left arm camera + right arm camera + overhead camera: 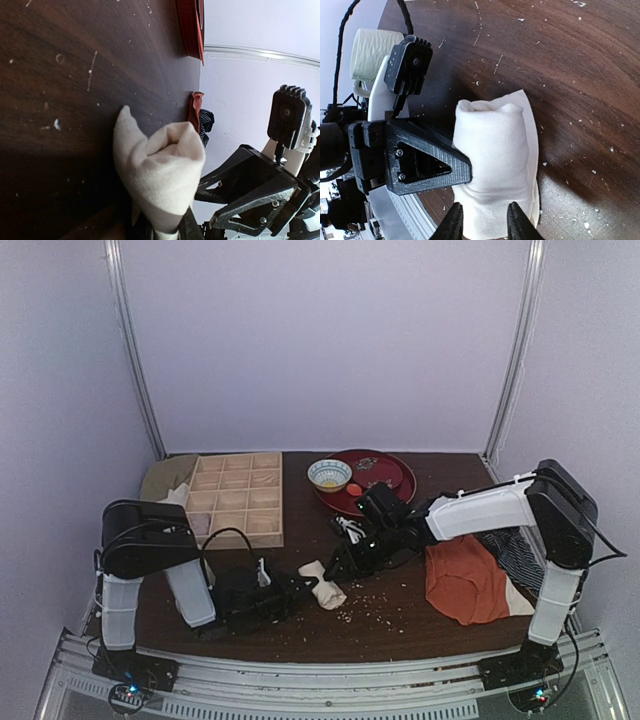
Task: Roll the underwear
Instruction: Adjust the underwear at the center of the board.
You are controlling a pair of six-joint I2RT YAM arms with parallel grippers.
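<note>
the underwear [492, 150] lies as a short cream roll on the dark table [400, 620], caught between the two grippers, which face each other across it. the right gripper [486, 222] has its fingers narrowed partway onto the end of the roll nearest its own wrist, one finger on each side and cloth filling the gap between them; a flat flap of the fabric spreads out past its outer finger. the left gripper [167, 227] comes in from the opposite side and is pinched onto the roll's other end, the fabric squeezed thin between its fingertips and swelling into a fold with a pointed tip just ahead of them. in the right wrist view one black left finger presses into the roll's side. beyond the left gripper, seen from the right wrist, stands a cream ribbed mug [372, 52]. behind the right gripper, toward its arm's base, lie an orange-red garment [465, 580] and a dark striped cloth [520, 555]. pale crumbs dot the table around both grippers.
</note>
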